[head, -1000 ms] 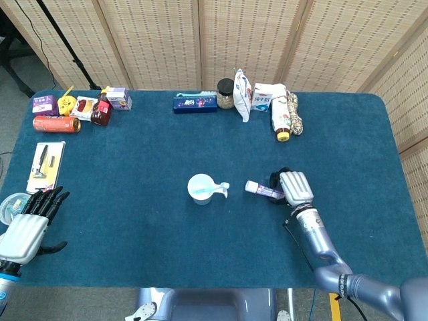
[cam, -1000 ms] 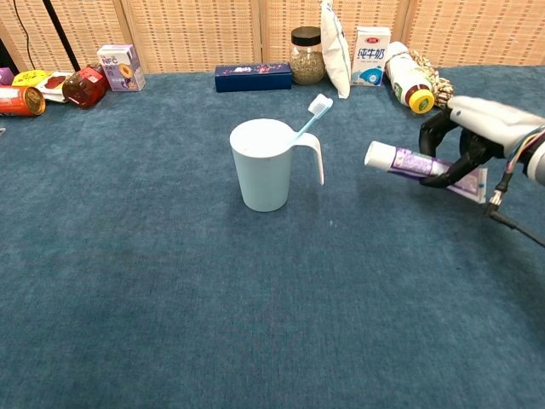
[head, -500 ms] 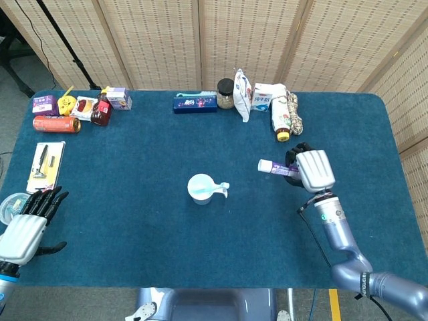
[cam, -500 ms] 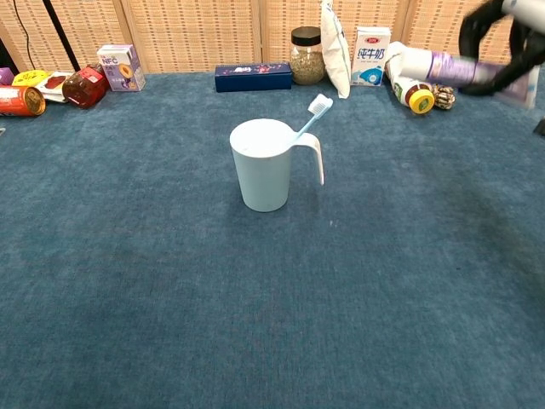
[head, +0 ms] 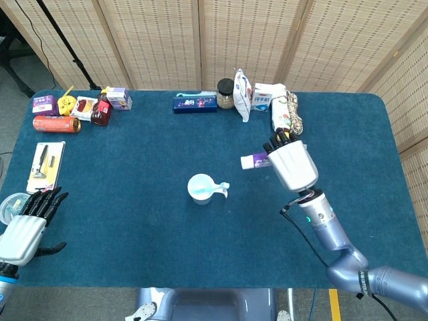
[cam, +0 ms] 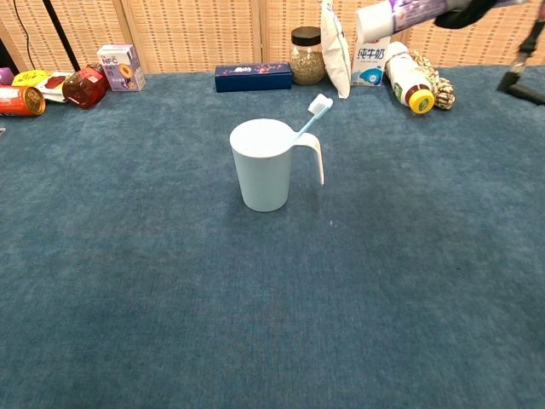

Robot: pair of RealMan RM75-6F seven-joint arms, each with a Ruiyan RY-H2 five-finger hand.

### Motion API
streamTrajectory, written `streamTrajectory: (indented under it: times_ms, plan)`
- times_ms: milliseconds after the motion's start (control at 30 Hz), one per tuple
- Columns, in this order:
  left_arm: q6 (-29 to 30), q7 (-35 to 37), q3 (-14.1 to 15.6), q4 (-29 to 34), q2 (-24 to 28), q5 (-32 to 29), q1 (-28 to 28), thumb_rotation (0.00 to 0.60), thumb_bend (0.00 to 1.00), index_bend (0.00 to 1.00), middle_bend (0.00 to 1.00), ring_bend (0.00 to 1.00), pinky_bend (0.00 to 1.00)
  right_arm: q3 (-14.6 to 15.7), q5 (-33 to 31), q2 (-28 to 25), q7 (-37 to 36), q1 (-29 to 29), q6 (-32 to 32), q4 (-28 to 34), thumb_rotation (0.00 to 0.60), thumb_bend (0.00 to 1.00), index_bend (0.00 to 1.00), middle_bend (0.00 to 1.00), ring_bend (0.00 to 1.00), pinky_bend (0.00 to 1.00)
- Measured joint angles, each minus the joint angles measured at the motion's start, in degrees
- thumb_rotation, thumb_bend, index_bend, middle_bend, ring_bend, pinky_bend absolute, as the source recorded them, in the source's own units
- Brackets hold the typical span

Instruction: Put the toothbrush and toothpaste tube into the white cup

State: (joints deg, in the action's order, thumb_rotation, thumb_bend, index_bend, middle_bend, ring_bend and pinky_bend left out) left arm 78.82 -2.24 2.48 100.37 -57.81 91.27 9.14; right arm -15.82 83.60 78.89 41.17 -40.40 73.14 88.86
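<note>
The white cup (head: pixel 200 188) (cam: pixel 265 164) stands upright at the middle of the table. A toothbrush (cam: pixel 312 115) (head: pixel 221 186) leans in it, its head sticking out to the right. My right hand (head: pixel 291 164) (cam: pixel 473 8) is raised high above the table to the right of the cup and holds the toothpaste tube (head: pixel 254 160) (cam: pixel 393 14), whose white cap points left toward the cup. My left hand (head: pixel 30 224) is held above the table's left front edge, fingers apart and holding nothing.
Along the back edge lie a blue box (head: pixel 194 102), a jar (head: pixel 225 93), a white pouch (head: pixel 242 85), a milk carton (head: pixel 265 96) and a bottle (head: pixel 281 120). Snacks and a red can (head: pixel 56 124) sit back left; a razor pack (head: pixel 45 165) lies at the left.
My right hand has lifted the toothpaste tube from near the table surface to well above it. The left hand has stayed still.
</note>
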Motion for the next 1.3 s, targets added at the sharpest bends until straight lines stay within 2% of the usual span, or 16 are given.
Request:
streamTrajectory:
  times_ms: [267, 567, 867, 1300]
  plan:
    - [0.27, 1.18, -0.18, -0.25, 0.36, -0.11, -0.04, 0.6, 0.06, 0.0, 0.0, 0.0, 0.0, 0.95, 3.8, 4.9, 16.75, -4.75, -1.94, -1.17, 0.6, 0.53, 0.69, 0.54, 0.34, 0.61]
    - [0.69, 2.99, -0.25, -0.66, 0.87, 0.13, -0.13, 0.6, 0.06, 0.0, 0.0, 0.0, 0.0, 0.09, 2.68, 11.38, 30.44, -10.29, -6.68, -2.41, 0.6, 0.53, 0.69, 0.54, 0.35, 0.62]
    - [0.98, 4.81, -0.26, -1.15, 1.43, 0.33, -0.2, 0.6, 0.06, 0.0, 0.0, 0.0, 0.0, 0.9, 1.84, 15.44, 37.74, -13.03, -8.48, -6.46, 0.6, 0.53, 0.69, 0.55, 0.35, 0.62]
    - [0.7, 4.86, -0.29, -1.09, 1.52, 0.22, -0.12, 0.6, 0.06, 0.0, 0.0, 0.0, 0.0, 4.56, 5.63, 15.89, 44.28, -13.65, -8.51, -7.73, 0.6, 0.53, 0.69, 0.55, 0.35, 0.62]
